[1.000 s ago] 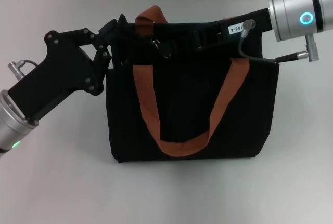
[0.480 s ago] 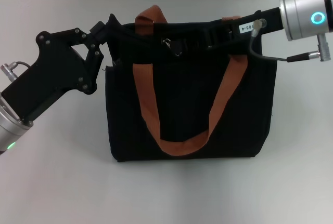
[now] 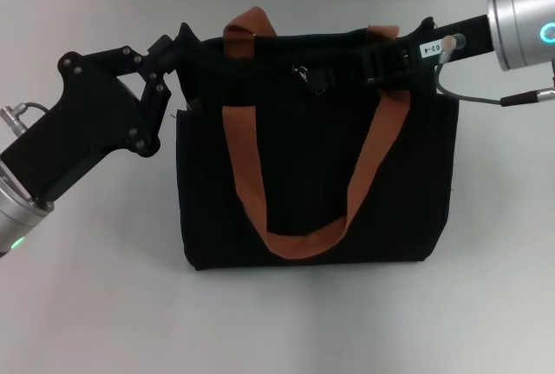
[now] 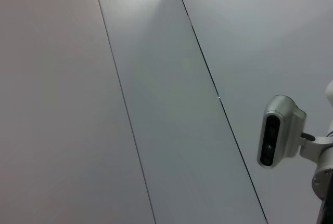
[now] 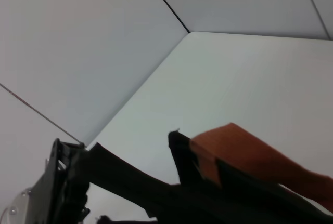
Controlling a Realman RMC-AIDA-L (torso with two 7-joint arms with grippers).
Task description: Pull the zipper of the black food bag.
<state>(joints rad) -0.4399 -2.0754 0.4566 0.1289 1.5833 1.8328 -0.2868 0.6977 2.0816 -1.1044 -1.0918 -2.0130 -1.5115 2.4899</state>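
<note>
I am seeing the zipper, a small shiny silver metal pull tab (image 3: 305, 74), lying on the black zip line along the top edge of the black food bag (image 3: 316, 157), a large boxy black fabric tote with two orange-brown webbing handles (image 3: 299, 239). In the head view the tab is sitting slightly left of the middle of that top edge, at about twelve o'clock from the bag's centre.

My right gripper (image 3: 375, 60) is reaching in along the top of the bag from three o'clock. Its black body is lying over the zip line, and the tab is showing just beside its tip, toward nine o'clock. The fingers are blending into the black fabric, so I cannot tell whether they are pinching the tab or shut just beside it.

My left gripper (image 3: 184, 42) is pressing against the bag's upper corner at ten o'clock from its centre, its black linkage angling up from eight o'clock. Its fingers appear to be narrowed on the fabric edge there, holding that corner.

The bag is lying on a pale white tabletop (image 3: 277, 322). In the right wrist view I am looking along the bag's black top edge (image 5: 156, 187) with one orange-brown handle (image 5: 250, 154) rising beside it, and the left gripper is showing farther off at the far end of that edge.
</note>
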